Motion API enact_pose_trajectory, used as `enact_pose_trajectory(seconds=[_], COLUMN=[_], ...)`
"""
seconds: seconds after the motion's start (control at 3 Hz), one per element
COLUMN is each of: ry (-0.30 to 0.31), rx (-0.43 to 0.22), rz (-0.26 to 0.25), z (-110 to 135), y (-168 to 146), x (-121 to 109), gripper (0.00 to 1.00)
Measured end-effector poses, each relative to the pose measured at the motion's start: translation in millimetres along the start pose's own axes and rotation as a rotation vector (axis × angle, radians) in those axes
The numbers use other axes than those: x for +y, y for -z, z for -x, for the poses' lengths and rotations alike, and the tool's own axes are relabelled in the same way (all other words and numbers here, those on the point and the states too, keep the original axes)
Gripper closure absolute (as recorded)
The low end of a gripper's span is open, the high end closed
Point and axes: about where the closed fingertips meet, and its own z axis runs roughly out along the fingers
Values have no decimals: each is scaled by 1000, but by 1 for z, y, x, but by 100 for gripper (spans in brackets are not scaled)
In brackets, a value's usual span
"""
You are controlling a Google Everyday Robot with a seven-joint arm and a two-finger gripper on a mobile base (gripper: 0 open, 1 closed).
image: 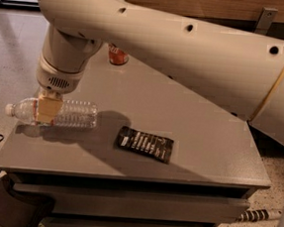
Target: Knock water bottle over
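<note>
Claw (pixel 49 111) clamped on the water bottle (pixel 77 114), which we see held on its side just above the counter's (pixel 203 150) left edge, white cap overhanging, black packet (pixel 145 144) nearby.

Gripper (pixel 48 111) low at view's left, pointing down; arm (pixel 187 45) stretched across from right.

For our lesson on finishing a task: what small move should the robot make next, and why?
Probably open the tool and lift clear: the water bottle is already held on its side just above the table, near the left edge, with the tool clasped around it.
</note>
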Motion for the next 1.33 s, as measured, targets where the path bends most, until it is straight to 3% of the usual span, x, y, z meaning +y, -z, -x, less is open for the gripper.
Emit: enact_pose_trajectory(seconds=[0.33,0.67,1.0,1.33], ry=[-7,-7,-5,-3], rx=[5,5,5,6], rz=[46,46,46,45], z=[-5,-2,-1,0], y=[-30,-24,-24,-23], x=[6,5,5,6], gripper=[100,100,86,64])
